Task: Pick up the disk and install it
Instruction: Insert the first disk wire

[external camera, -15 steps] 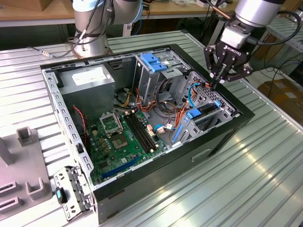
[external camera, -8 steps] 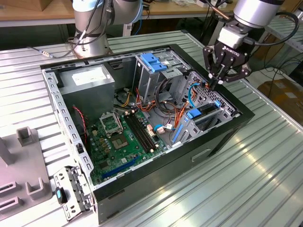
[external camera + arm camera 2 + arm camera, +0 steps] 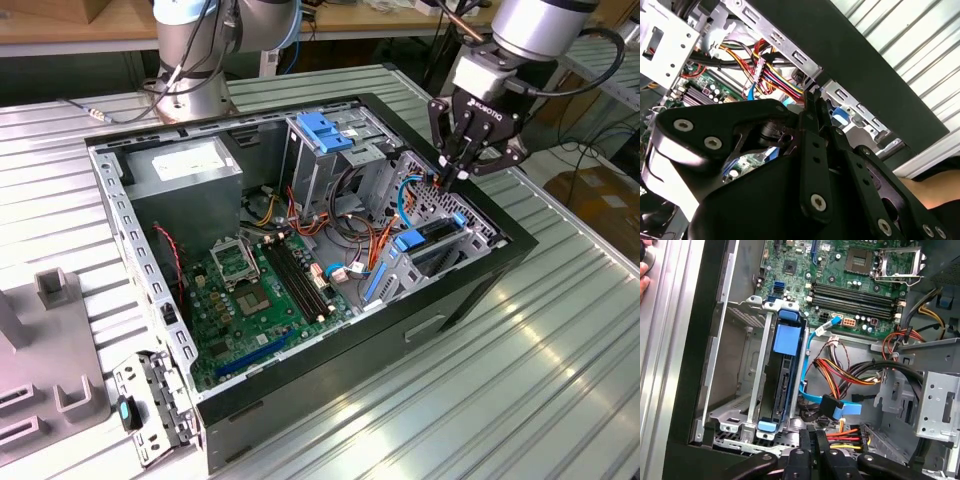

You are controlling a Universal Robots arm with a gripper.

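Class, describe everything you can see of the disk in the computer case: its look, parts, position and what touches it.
The disk is a flat, dark rectangular drive framed by bright blue plastic rails, with blue tabs at both ends and a blue label on its face. It sits edge-up in a grey metal bay by the case's side wall, beside a blue data cable. In the exterior view the gripper hangs just above it, fingers closed on a cable plug.

Disk (image 3: 782,385) black, blue rails; motherboard (image 3: 255,290) green.
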